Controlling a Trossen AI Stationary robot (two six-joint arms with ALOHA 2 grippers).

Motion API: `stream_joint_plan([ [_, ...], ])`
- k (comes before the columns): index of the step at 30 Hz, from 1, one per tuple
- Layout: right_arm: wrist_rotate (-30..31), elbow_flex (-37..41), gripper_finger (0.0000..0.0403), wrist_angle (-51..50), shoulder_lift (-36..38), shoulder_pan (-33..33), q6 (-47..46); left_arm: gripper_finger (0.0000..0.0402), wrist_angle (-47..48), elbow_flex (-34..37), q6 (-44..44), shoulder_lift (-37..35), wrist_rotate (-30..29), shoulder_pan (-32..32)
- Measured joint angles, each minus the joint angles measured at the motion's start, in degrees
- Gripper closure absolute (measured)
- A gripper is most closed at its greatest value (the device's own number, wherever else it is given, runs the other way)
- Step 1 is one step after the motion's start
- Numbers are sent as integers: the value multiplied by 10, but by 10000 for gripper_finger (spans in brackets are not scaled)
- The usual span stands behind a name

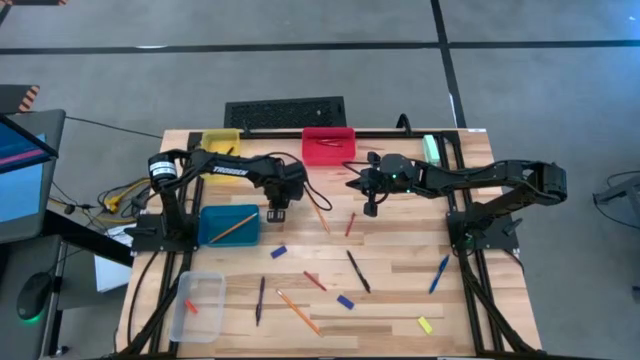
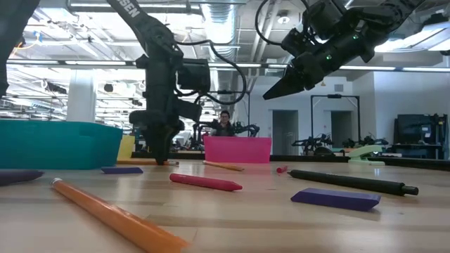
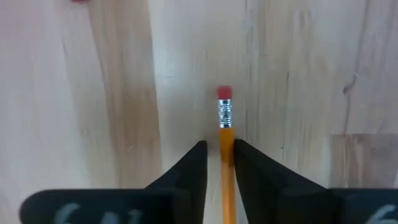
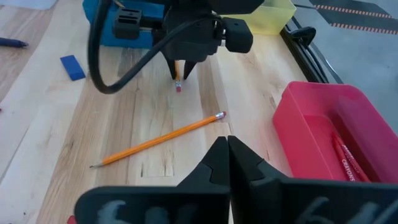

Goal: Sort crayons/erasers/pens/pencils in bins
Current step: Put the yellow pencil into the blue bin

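Orange pencil lying between the closing fingers of the left gripper, its pink eraser tip pointing sideways along the wooden table; in the high view this gripper stands low over the table just beside the teal-blue bin, which already holds one pencil. Right gripper hovers above the table near the red bin with its fingers pressed together and nothing between them. Red bin contains crayons. A second pencil lies loose on the wood between the two grippers. Yellow bin sits at the far edge beside the left arm; clear bin sits at the near left corner with a small orange-red piece inside. Scattered over the near half: a black pen, a blue pen, a third pencil, blue erasers and a yellow eraser.
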State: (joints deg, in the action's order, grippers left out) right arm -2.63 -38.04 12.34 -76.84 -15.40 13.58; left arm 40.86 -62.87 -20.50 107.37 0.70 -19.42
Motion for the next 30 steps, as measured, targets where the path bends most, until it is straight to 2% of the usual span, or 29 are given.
stream_joint_plan([
  [10,0,0,396,0,0,0,0,387,29,-29,-43,5,-13,-12],
  [17,0,0,395,0,0,0,0,389,36,-67,-49,9,-48,-18],
  [25,0,0,395,-1,0,0,0,392,52,-87,-38,9,-26,-30],
  [30,0,0,395,-1,0,0,0,392,65,-104,-30,8,24,-38],
])
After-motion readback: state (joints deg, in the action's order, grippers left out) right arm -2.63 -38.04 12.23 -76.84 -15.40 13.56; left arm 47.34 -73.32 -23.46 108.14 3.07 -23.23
